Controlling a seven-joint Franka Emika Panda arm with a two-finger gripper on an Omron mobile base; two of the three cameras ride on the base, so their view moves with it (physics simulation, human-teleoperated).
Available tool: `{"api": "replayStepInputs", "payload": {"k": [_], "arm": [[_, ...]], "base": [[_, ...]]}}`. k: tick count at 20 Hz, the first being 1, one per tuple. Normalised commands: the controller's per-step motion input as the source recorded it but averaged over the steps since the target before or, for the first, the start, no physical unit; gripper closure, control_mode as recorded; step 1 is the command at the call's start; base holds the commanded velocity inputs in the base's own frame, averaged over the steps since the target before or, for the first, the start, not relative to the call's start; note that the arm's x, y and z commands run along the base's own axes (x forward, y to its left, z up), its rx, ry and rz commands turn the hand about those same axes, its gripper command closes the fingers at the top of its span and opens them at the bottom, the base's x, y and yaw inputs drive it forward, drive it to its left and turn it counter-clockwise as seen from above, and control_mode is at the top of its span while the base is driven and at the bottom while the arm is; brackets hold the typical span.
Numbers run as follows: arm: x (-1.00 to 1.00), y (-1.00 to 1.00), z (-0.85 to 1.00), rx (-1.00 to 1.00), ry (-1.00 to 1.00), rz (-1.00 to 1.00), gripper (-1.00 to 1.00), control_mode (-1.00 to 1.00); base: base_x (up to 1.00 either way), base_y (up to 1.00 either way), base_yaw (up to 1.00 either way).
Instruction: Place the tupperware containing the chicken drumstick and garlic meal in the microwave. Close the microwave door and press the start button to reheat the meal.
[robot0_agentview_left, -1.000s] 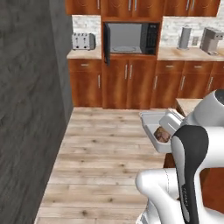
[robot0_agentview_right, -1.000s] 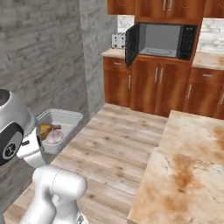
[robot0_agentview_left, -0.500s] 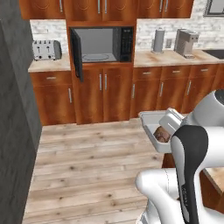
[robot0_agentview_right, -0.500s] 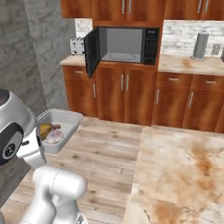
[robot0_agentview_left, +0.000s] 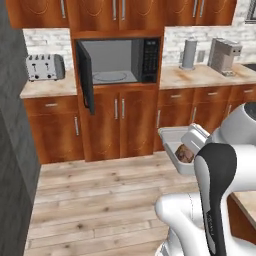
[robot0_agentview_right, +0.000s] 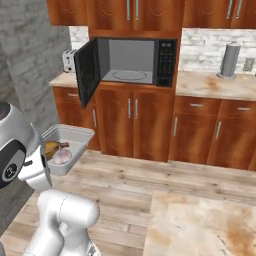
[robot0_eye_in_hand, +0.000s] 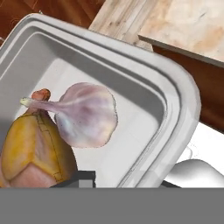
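Above the wooden floor, in front of the cabinets, the tupperware (robot0_agentview_right: 65, 145) is carried at the end effector (robot0_eye_in_hand: 83, 177), clamped on its rim. The drumstick (robot0_eye_in_hand: 33, 153) and garlic (robot0_eye_in_hand: 85, 114) lie loose inside. The microwave (robot0_agentview_left: 120, 60) stands ahead, well apart, with the microwave door (robot0_agentview_left: 86, 75) swung open. Risk: tilting could spill the contents; a low approach could strike the desk edge or door.

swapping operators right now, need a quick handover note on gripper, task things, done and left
Gripper: carrying the tupperware by its rim; grip itself hidden, tips barely show.
Tupperware holds the chicken drumstick and garlic, held at the arm's end above the wood floor.
Microwave: empty turntable, microwave door swung open.
Done: meal picked up.
Left: put the tupperware inside, close door, press start.
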Motion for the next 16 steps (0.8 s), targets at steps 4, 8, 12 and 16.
{"api": "replayStepInputs", "payload": {"k": [4, 8, 12, 16], "arm": [[0.0, 0.0, 0.0, 0.0, 0.0, 0.0, 1.0, 1.0], [0.0, 0.0, 0.0, 0.0, 0.0, 0.0, 1.0, 1.0], [0.0, 0.0, 0.0, 0.0, 0.0, 0.0, 1.0, 1.0], [0.0, 0.0, 0.0, 0.0, 0.0, 0.0, 1.0, 1.0]], "base": [[1.0, 0.0, 0.12], [1.0, 0.0, 0.08], [1.0, 0.0, 0.05], [0.93, 0.0, 0.01]]}}
